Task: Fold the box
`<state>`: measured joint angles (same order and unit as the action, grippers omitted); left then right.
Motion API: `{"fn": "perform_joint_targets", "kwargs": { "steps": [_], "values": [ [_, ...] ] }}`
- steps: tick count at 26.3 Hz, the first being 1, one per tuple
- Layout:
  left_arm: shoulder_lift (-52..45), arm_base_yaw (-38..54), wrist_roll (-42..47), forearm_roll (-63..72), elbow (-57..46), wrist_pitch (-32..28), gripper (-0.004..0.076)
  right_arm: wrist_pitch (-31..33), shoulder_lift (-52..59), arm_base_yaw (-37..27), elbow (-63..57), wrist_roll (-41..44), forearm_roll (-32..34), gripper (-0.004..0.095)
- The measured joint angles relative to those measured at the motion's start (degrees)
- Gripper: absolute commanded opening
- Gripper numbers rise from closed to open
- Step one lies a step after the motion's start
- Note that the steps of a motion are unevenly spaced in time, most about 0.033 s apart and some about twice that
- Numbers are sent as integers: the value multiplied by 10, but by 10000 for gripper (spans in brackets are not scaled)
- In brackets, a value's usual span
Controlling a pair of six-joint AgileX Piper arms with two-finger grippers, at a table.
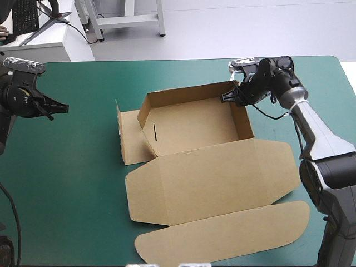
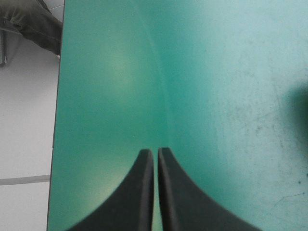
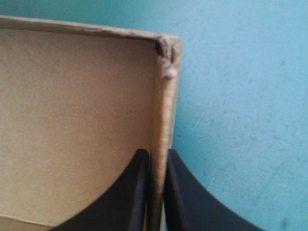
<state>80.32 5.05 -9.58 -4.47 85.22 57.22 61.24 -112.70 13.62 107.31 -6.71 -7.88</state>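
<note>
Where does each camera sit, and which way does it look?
High: above, behind the robot, looking down at the table and box; left gripper and right gripper show.
Left wrist: above the left gripper, shut, facing bare table near its edge.
Right wrist: above the right gripper, shut on the box wall.
Shared: high and right wrist both show that wall.

Left gripper (image 2: 155, 155) out at the left, fingers together, holding nothing. Right arm (image 1: 317, 133) stretched forward, right gripper (image 3: 156, 156) pinched on the box (image 3: 72, 120) wall.
</note>
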Motion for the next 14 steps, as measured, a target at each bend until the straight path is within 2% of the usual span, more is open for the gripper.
{"fn": "perform_joint_targets", "kwargs": {
  "steps": [1,3,11,14],
  "values": [
    [0,0,-7,1,0,2,10,15,-10,2,5,-5,-1,427],
    [2,0,-14,1,0,2,10,35,-18,3,24,-9,-2,480],
    [16,0,-15,2,0,4,10,93,-15,5,154,-11,3,487],
    [22,0,-15,3,0,6,10,99,4,6,167,-10,3,487]
  ]
}}
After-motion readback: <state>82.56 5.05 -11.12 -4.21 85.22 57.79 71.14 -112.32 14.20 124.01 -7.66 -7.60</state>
